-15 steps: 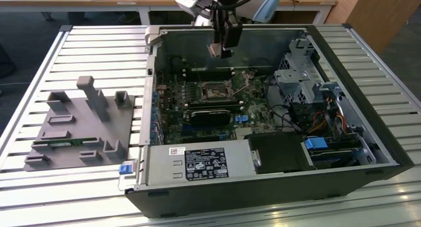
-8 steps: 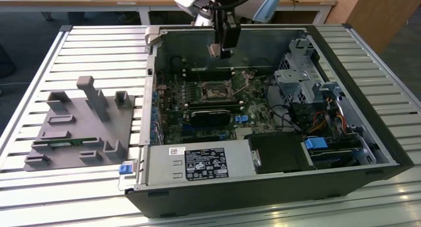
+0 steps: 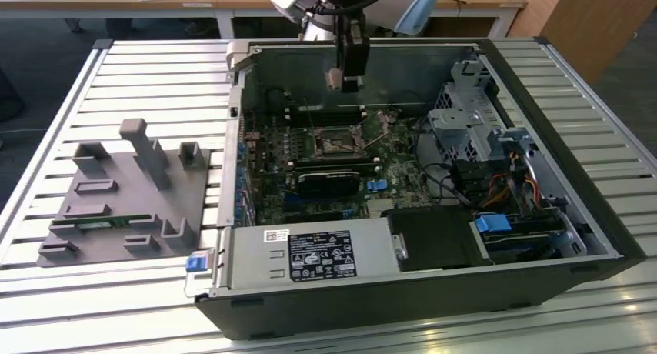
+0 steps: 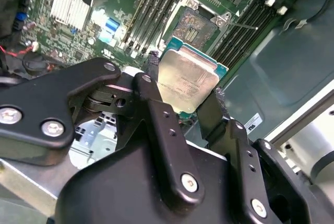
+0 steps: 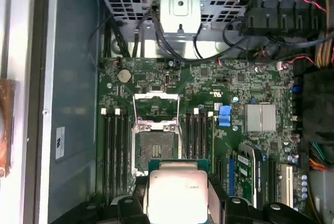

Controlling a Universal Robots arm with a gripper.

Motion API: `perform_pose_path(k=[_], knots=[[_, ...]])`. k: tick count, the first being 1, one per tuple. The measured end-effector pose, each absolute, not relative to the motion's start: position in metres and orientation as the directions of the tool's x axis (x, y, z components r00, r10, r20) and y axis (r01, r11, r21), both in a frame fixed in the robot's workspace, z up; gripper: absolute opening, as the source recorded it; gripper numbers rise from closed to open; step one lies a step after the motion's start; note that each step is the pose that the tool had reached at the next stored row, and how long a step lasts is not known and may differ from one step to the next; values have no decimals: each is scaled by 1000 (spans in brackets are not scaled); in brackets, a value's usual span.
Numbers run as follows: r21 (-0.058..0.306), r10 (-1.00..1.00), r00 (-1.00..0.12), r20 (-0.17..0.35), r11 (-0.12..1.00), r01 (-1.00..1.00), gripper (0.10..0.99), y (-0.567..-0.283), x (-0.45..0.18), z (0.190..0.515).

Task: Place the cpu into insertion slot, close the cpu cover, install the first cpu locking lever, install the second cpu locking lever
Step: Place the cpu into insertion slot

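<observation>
My gripper (image 3: 344, 82) hangs over the open computer case, shut on the cpu (image 4: 188, 80), a small square chip with a dull metal top and green rim. In both wrist views the black fingers (image 5: 140, 188) press on two opposite edges of the chip (image 5: 176, 190). The cpu is held in the air, apart from the board. The insertion slot (image 5: 155, 151) lies bare on the green board, also seen from outside (image 3: 334, 145). The cpu cover (image 5: 155, 106) is swung open beside the slot. A thin locking lever (image 4: 242, 24) stands raised next to the socket.
The case (image 3: 605, 238) lies on its side on a slatted table (image 3: 154, 69). A grey fixture tray (image 3: 123, 192) sits at the exterior view's left. A power supply (image 3: 308, 255), drive cage (image 3: 467, 115) and cables (image 3: 503, 188) crowd the case's near and right sides. Memory slots (image 5: 115, 151) flank the socket.
</observation>
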State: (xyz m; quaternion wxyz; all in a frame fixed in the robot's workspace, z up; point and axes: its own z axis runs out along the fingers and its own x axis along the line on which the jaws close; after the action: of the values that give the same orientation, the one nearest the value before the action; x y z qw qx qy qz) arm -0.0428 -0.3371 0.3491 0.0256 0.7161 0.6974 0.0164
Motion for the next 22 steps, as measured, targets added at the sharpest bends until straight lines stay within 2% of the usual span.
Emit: perform_pose_path(k=[8,17,22], knots=[[60,999,49,-13,-48,997,541,-337,-43,349],[59,994,-106,-13,106,993,541,-337,-43,345],[60,995,-99,-12,100,993,541,-337,-43,344]])
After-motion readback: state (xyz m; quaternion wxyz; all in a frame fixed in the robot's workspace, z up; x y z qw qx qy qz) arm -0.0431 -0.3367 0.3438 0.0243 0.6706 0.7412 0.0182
